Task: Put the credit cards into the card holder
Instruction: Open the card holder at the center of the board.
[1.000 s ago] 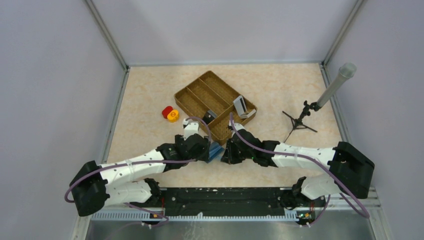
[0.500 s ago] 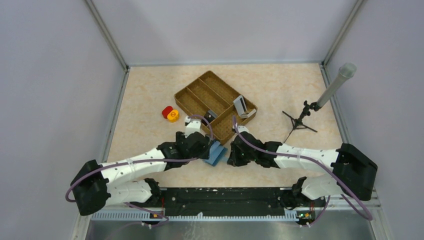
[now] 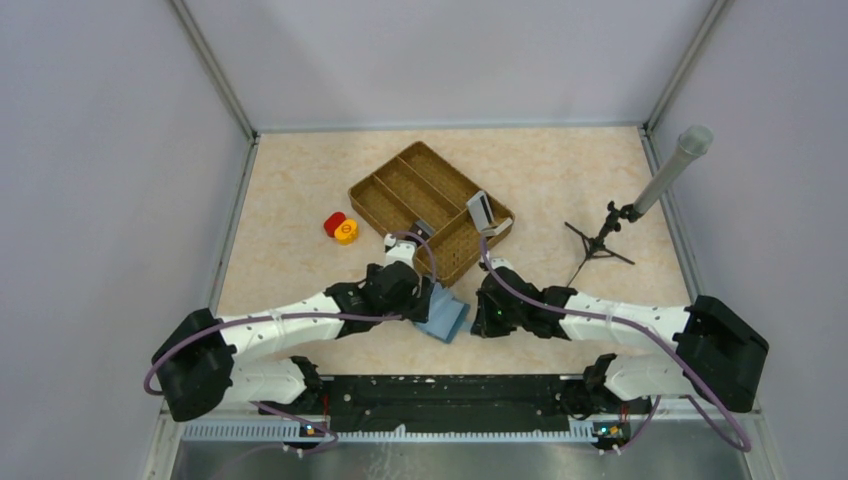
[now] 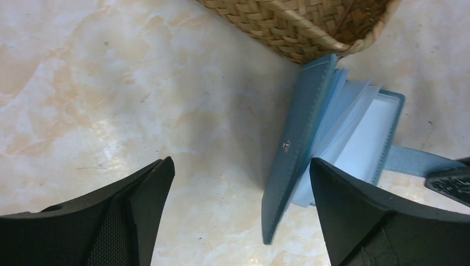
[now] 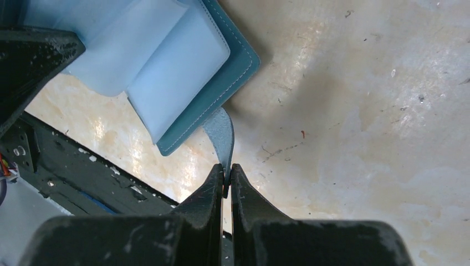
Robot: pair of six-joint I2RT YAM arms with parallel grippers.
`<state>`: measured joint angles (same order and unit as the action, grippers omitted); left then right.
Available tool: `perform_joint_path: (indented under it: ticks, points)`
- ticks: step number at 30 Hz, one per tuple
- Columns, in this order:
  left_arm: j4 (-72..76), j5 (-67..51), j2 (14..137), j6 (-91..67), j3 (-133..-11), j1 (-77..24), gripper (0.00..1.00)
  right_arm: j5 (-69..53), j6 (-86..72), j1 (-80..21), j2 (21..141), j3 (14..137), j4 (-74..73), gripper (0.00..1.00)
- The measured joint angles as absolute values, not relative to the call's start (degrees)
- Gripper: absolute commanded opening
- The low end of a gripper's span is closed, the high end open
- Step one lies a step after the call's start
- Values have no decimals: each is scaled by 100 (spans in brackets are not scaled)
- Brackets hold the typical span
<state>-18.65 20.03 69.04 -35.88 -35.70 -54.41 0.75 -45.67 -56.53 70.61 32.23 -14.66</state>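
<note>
The card holder (image 3: 443, 318) lies open on the worktop (image 3: 300, 190), just in front of the near corner of the woven tray (image 3: 384, 165) and between your two arms. Your right tool (image 5: 227, 177) is pinched together on the end of its closing tab (image 5: 220, 136). Your left tool (image 4: 241, 166) stands wide apart and grips nothing, with the raised cover (image 4: 296, 127) between its fingers, nearer one of them. The credit cards (image 3: 481, 211) are not in the holder yet: pale ones lean in the tray's right-hand end compartment, well apart from both tools.

Expect the holder to be light and floppy. The tab is a soft strap that bends where you hold it, so it will likely tow the holder but not steady it. The sleeves look thin and limp. The stitched cover is stiffer, and its free edge is probably the better place to pin it open. The cards should be stiff, thin and slick, so take one by an edge standing clear of the weave.

Only the overhead view shows the cards and the compartments. Only the left wrist view shows the cover on edge with the sleeves fanned behind it. Both wrist views show the grip on the tab.
</note>
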Motion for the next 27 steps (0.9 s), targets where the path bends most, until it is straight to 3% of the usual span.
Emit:
perform_joint_path:
  ticks: [13, 27]
  points:
    - [-1096, 1138, 6884, -3452, -3203, -5422, 99, 82, -4567, -5557, 7118, 3212, -1459, 0]
    - [-233, -200, 6541, -3452, -2598, -4768, 99, 121, -4567, -5446, 7135, 3138, -1505, 0]
